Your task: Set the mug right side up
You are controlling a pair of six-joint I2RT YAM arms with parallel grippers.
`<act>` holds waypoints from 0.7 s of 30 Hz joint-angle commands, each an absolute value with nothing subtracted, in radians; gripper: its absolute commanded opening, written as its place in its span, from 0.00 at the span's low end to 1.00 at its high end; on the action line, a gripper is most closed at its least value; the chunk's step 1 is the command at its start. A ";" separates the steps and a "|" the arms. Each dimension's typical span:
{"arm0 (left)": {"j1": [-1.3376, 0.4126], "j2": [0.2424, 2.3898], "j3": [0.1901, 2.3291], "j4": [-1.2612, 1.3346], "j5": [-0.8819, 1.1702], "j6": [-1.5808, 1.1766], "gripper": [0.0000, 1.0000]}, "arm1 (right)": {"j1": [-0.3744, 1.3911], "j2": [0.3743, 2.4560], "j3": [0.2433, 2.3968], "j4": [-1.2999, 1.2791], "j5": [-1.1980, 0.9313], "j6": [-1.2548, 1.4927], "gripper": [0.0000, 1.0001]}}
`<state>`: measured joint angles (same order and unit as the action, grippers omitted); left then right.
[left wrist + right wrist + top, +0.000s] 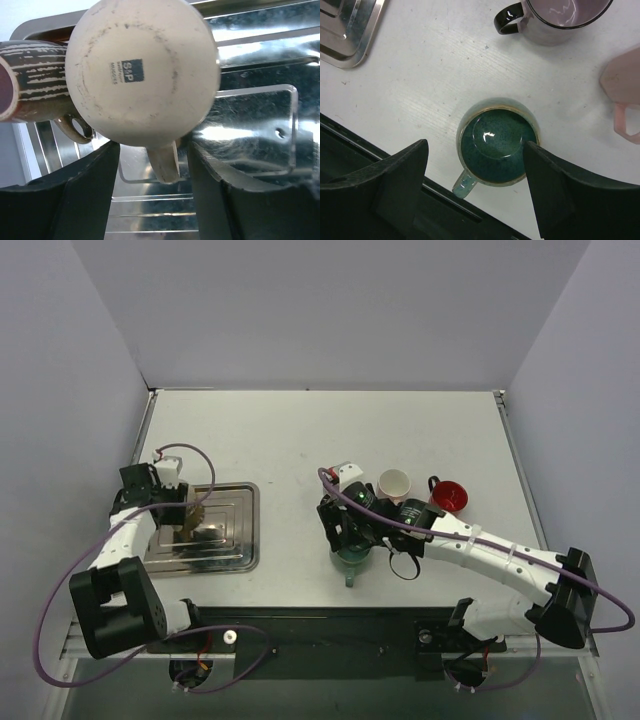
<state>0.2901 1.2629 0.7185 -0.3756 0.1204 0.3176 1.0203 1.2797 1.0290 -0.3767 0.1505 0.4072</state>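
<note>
A cream mug (142, 75) stands upside down on the metal tray (260, 65), its base up and its handle (165, 162) pointing at my left gripper (154, 150). That gripper is open, one finger on each side of the handle with gaps to it. In the top view the left gripper (190, 515) is over the tray (235, 505) beside this mug (208, 531). A green mug (497, 145) stands mouth up near the table's front edge, below the open fingers of my right gripper (475, 144). The right gripper (352, 540) hangs over the green mug (352, 560).
A brown striped mug (35, 82) lies on its side on the tray, against the cream mug. Behind the right arm stand a pale mug (394, 482) and a red mug (450, 496). A black-handled mug (560, 20) and a pink mug (622, 90) stand upright.
</note>
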 commanded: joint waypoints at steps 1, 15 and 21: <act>0.293 1.331 0.738 -0.256 0.097 0.334 0.57 | 1.022 1.243 1.091 -0.433 0.238 0.396 0.71; 0.308 1.250 0.733 -0.374 0.411 0.471 0.00 | 1.042 1.166 1.069 -0.454 0.296 0.416 0.71; 0.302 1.144 0.905 -0.642 0.705 0.446 0.00 | 1.057 1.066 1.014 -0.361 0.283 0.394 0.72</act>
<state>0.3046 1.2331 0.7368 -0.5205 0.4110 0.4435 1.0420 1.1469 1.0550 -0.4267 0.2695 0.4126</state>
